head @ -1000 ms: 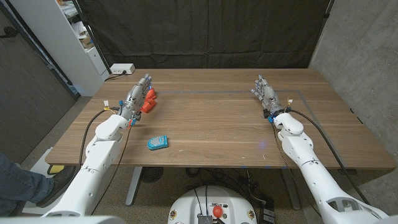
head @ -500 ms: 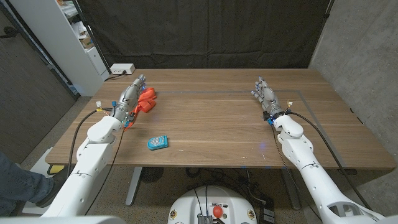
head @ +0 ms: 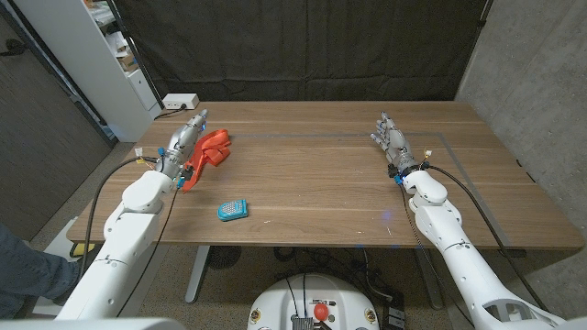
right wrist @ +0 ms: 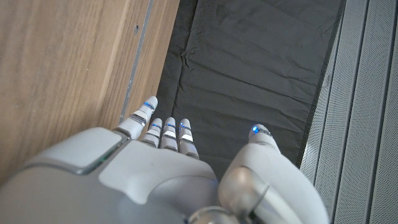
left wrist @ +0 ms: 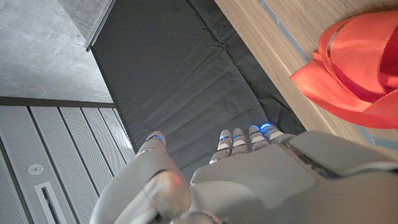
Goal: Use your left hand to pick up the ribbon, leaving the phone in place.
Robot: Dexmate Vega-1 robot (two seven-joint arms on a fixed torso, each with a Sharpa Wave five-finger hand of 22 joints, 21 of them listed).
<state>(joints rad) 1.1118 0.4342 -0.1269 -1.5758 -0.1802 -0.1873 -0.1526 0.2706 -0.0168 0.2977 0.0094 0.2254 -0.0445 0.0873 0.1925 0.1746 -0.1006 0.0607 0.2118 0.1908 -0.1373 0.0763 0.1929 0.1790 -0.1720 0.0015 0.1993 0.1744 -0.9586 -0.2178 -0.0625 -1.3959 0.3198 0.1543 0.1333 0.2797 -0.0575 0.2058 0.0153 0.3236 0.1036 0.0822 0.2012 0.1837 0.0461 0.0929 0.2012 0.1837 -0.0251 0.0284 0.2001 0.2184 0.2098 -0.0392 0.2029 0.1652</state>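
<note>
With the left hand [head: 181, 144] raised off the worktop [head: 330, 183], fingers apart and holding nothing, the ribbon [head: 212, 148] lies just beside its fingers toward the table's middle, while the phone [head: 233, 210] lies nearer the robot.

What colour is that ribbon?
Bright orange-red ribbon; the left wrist view shows it best.
</note>
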